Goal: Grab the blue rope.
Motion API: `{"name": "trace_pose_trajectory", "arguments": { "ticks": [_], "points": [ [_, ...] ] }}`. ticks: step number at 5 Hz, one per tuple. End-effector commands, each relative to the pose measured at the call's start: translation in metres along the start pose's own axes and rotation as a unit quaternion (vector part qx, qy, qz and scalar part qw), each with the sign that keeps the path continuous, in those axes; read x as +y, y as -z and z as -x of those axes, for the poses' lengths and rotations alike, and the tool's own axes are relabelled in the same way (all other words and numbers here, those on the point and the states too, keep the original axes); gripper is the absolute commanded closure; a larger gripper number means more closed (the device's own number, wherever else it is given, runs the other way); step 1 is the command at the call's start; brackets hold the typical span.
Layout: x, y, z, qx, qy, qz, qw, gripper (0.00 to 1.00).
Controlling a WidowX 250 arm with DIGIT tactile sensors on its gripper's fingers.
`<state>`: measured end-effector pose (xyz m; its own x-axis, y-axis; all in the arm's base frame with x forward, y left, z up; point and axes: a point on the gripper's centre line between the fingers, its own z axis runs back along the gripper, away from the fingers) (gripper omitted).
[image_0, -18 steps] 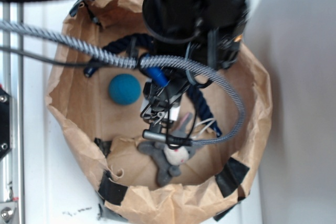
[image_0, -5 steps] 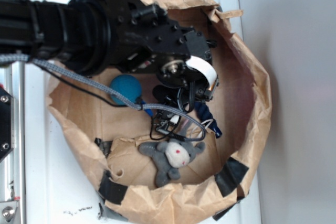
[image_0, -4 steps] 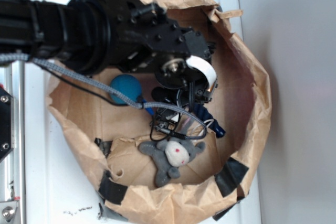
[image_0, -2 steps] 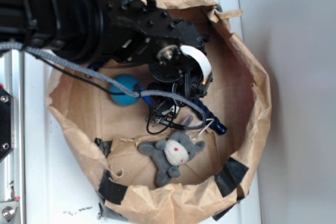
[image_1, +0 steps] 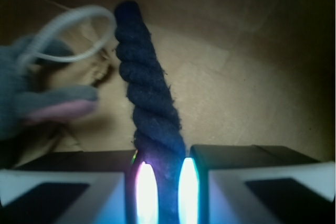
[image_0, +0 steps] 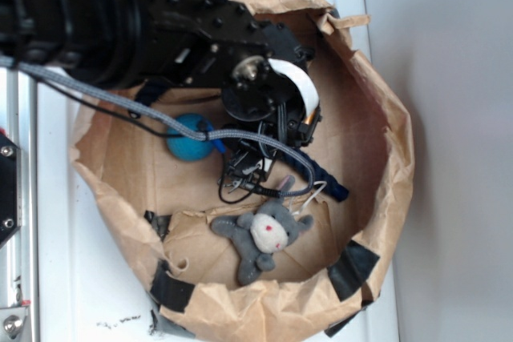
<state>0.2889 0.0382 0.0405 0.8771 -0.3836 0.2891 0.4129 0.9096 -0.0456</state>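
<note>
In the wrist view we see the gripper (image_1: 163,182) clamped on the blue rope (image_1: 149,103); from outside the arm seemingly hides that grip, plush toy (image_0: 264,234) just beyond.

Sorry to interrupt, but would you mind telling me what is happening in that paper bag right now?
The robot arm is reaching into the brown paper bag, and its end effector is shut on the blue rope; the wrist view shows the rope pinched between the two fingers. The rope's free end extends past a grey plush toy. A teal ball lies nearby, partly hidden behind the robot's braided cable.
</note>
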Motion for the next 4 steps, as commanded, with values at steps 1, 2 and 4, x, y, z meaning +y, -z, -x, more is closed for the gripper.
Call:
{"name": "trace_pose_trajectory", "arguments": {
  "ticks": [1,2,4],
  "points": [
    [-0.005,-0.091,-0.020,0.006,-0.017,0.028,0.999,1.00],
    [-0.009,-0.114,-0.019,0.006,-0.020,0.015,1.000,1.00],
    [-0.014,-0.112,-0.023,0.026,-0.013,-0.017,0.999,1.00]
  ]
}}
